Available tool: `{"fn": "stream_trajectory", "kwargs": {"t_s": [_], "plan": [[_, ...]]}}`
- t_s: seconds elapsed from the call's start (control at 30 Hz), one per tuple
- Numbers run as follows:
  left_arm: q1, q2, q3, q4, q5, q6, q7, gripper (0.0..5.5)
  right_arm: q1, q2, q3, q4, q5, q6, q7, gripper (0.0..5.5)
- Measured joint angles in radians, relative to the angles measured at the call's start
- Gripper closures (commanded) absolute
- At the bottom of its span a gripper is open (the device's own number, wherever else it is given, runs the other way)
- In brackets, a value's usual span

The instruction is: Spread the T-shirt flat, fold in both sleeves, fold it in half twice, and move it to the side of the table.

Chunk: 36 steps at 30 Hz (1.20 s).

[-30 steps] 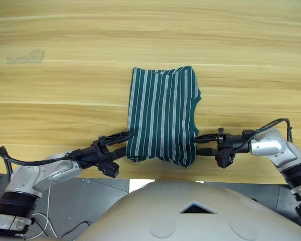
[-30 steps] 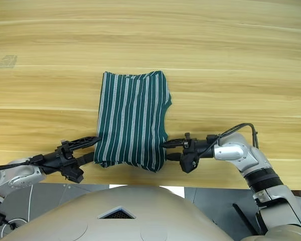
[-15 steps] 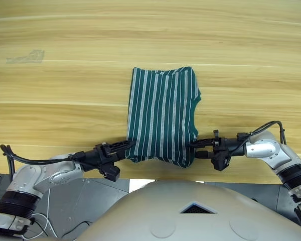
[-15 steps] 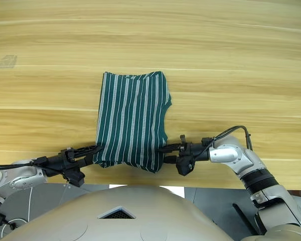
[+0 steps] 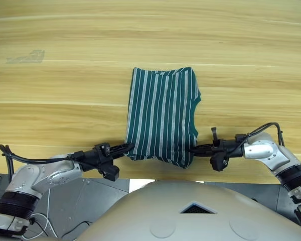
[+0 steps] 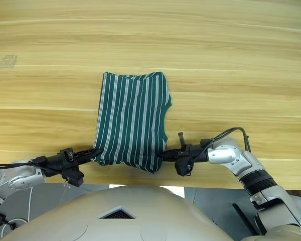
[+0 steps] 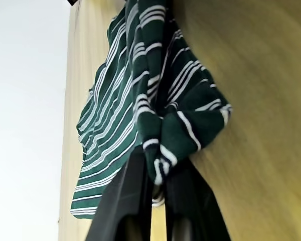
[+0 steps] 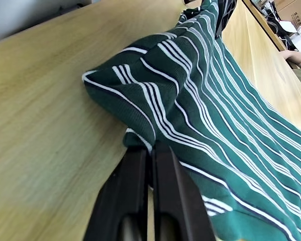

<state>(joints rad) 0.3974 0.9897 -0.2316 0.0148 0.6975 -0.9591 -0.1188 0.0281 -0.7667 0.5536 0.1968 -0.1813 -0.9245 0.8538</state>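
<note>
The folded striped T-shirt (image 5: 163, 121) lies on the wooden bench (image 5: 65, 85); the left end effector (image 5: 126, 146) pinches its near left corner; the right end effector (image 5: 194, 148) pinches its near right corner.

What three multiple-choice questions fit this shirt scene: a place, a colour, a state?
1. Where on the table does the T-shirt lie? A far edge; B near edge; C left end.
2. Its stripes are: A white on green; B red on blue; C black on yellow.
3. The left gripper and right gripper: A both open; B one open; C both shut on the T-shirt's near corners.
B, it lies by the near edge; A, the stripes show plainly; C, wrist views show cloth pinched between fingers.
</note>
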Motion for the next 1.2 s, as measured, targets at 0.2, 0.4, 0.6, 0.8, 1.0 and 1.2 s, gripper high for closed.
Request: {"fn": "stream_trajectory", "kwargs": {"t_s": [0.2,0.4,0.6,0.8,1.0,1.2], "plan": [[0.085,0.038,-0.057,-0.070,-0.434,0.214,-0.298,5.36,-0.028,0.008,-0.001,-0.013,0.137,0.146,0.072,5.50],[0.103,0.103,0.046,-0.239,-0.829,0.449,-0.487,5.36,-0.043,-0.059,-0.123,-0.284,0.708,0.696,0.246,5.50],[0.142,0.141,0.230,-0.386,-1.058,0.617,-0.616,5.36,-0.022,-0.085,-0.237,-0.375,0.865,0.949,0.323,5.50],[0.390,0.140,0.331,-0.591,-1.055,0.718,-0.743,5.36,0.053,-0.083,-0.318,-0.446,0.864,1.003,0.358,5.50],[0.511,0.121,0.378,-0.673,-1.066,0.791,-0.852,5.36,0.112,-0.072,-0.357,-0.489,0.829,1.021,0.367,5.50],[0.087,-0.037,0.272,-0.475,-1.004,0.984,-0.704,5.36,0.005,0.045,-0.348,-0.346,0.627,0.973,0.260,5.50]]}}
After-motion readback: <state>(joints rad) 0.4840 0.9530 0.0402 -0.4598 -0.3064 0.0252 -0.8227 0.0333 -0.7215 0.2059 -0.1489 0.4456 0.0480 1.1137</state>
